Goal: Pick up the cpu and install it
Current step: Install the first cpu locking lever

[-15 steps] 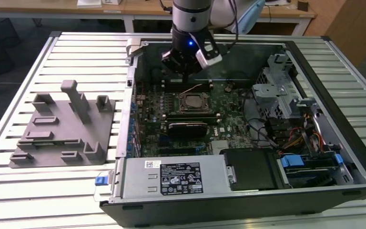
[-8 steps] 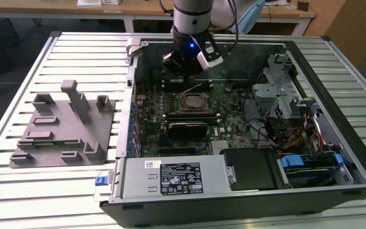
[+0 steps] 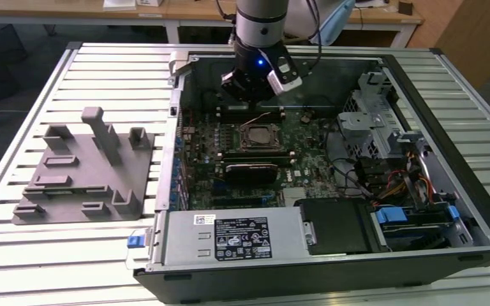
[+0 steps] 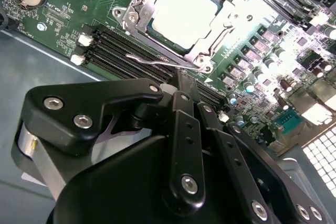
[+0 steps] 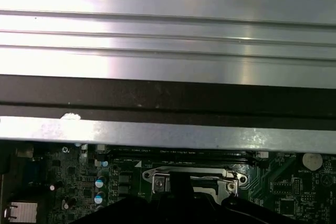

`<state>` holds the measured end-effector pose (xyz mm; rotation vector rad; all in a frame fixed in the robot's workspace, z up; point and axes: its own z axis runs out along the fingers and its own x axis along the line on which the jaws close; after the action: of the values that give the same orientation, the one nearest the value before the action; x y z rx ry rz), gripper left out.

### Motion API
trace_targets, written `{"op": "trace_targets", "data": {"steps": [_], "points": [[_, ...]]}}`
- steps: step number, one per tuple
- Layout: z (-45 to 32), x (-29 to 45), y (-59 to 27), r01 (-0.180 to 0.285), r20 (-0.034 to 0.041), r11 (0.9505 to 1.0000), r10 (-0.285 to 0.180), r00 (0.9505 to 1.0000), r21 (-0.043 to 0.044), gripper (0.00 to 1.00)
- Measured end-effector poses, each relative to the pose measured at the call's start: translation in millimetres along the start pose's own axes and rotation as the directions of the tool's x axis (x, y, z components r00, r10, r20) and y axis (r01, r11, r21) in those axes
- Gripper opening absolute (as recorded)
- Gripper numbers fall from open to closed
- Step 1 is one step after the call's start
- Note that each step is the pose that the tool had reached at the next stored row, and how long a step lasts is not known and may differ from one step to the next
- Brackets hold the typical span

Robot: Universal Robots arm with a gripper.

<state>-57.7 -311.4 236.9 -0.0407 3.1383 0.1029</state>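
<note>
While the end effector (image 3: 258, 95) hovers nearby, the pale square cpu (image 4: 184, 14) sits in its metal-framed socket (image 4: 137, 13).

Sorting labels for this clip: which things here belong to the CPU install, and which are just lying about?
Part of the job:
cpu, seated in the socket
gripper, above the motherboard

Just lying about:
grey holder
power supply
drive cage

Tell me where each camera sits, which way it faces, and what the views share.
Exterior view: off the arm, above, looking down into the open computer case; the arm and gripper show.
Second wrist view: on the arm, looking past black gripper linkage at the cpu in its socket.
First wrist view: on the arm, facing the case wall; socket frame below.
Shared: the socket, motherboard.
</note>
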Motion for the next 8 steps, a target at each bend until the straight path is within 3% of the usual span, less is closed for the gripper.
{"op": "trace_targets", "data": {"steps": [8], "points": [[1.9, -1.7, -0.1, 0.000, 0.0001, 1.0000, 0.000, 1.0000, -0.0001, 0.11]]}}
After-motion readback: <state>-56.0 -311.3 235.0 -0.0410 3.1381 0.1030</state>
